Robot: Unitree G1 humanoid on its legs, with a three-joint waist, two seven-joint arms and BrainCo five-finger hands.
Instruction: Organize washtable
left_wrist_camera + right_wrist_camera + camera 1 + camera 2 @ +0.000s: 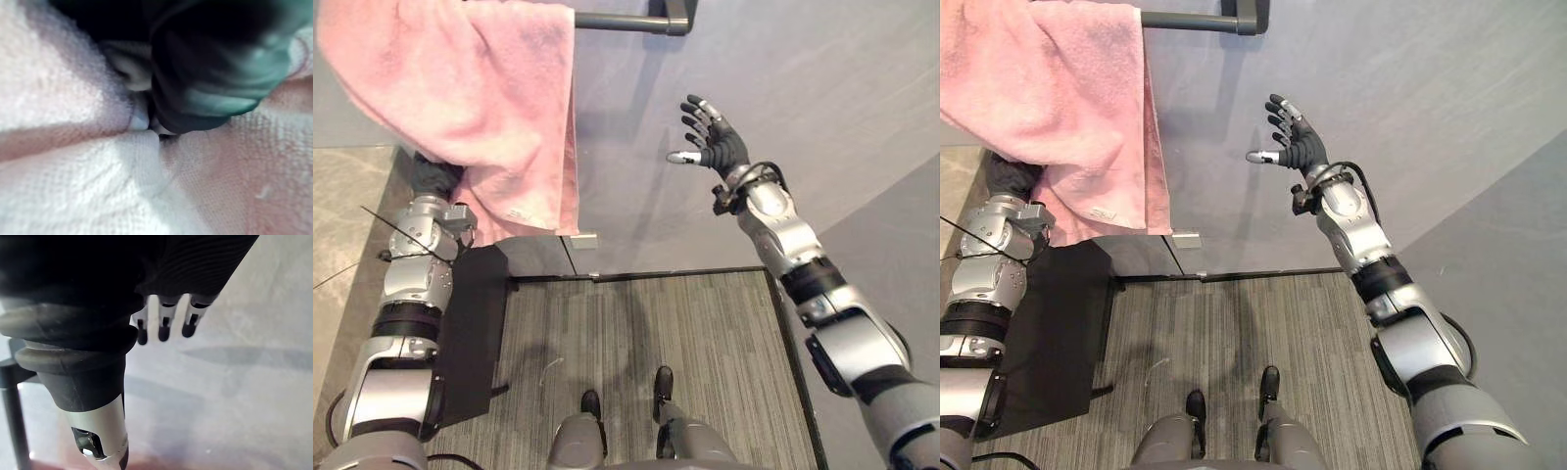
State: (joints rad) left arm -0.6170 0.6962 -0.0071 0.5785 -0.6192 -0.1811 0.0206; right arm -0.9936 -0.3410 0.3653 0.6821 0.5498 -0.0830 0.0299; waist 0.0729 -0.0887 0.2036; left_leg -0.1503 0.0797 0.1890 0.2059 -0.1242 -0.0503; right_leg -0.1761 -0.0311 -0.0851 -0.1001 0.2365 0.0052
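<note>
While pink towel [460,98] drapes rail [617,20], hanging step looks near done: left robot hand [433,176] hidden beneath (grip unclear), right robot hand [710,137] spread, empty; next, likely straightening.

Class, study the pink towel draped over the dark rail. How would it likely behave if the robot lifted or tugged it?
The pink towel is probably floppy: it hangs in soft folds over the rail and would sag around whatever lifts it. Its looped, fluffy weave suggests good grip, not slipperiness. Merely draped, a tug might slide it off.

One pink towel [460,88] (draped), one dark rail [617,21].
</note>
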